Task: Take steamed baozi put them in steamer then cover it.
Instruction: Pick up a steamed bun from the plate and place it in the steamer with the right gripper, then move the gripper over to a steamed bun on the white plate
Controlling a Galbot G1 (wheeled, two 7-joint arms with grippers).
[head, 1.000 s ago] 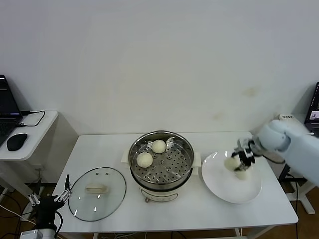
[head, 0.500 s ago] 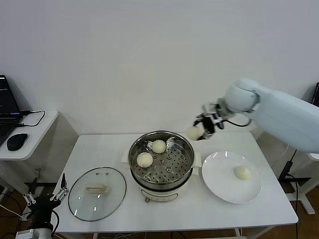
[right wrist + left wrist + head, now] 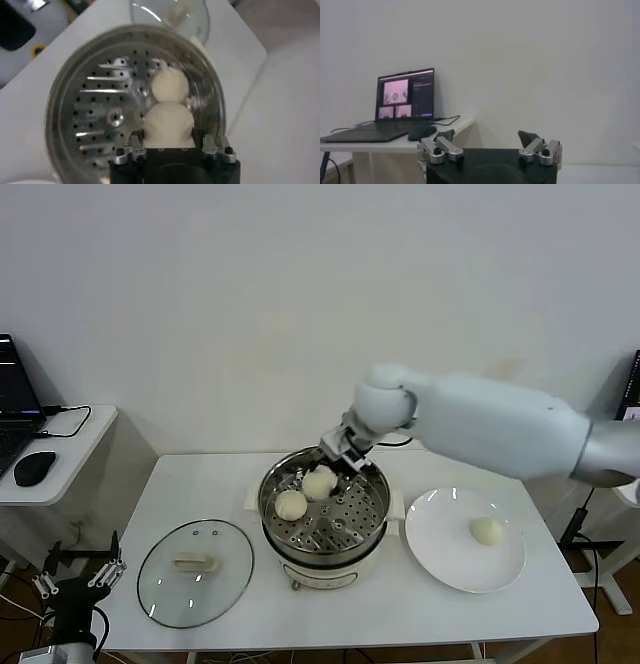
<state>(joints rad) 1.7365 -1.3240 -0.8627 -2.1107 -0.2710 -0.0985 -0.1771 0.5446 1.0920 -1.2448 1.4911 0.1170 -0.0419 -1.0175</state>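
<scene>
My right gripper point(image 3: 338, 454) reaches over the back of the steamer point(image 3: 372, 484) and is shut on a baozi point(image 3: 168, 125), held just above the perforated tray point(image 3: 100, 115). A second baozi point(image 3: 170, 87) lies on the tray just to the front left of it. The head view shows two buns in the pot, one point(image 3: 320, 482) under the fingers and one point(image 3: 290, 504) at the front left. One baozi point(image 3: 487, 530) lies on the white plate point(image 3: 440, 554). The glass cover point(image 3: 165, 589) lies flat on the table left of the steamer. My left gripper point(image 3: 75, 576) is parked open, raised just off the table's left front corner.
A side table at the far left holds a laptop point(image 3: 10, 409) and a mouse point(image 3: 33, 469); both also show in the left wrist view, the laptop point(image 3: 405, 100) beyond the open left gripper point(image 3: 486, 137). A white wall stands behind the table.
My right gripper lifted a baozi off the plate, carried it left, and now holds it low over the steamer tray. One baozi stays on the plate. The left arm barely shifted.
</scene>
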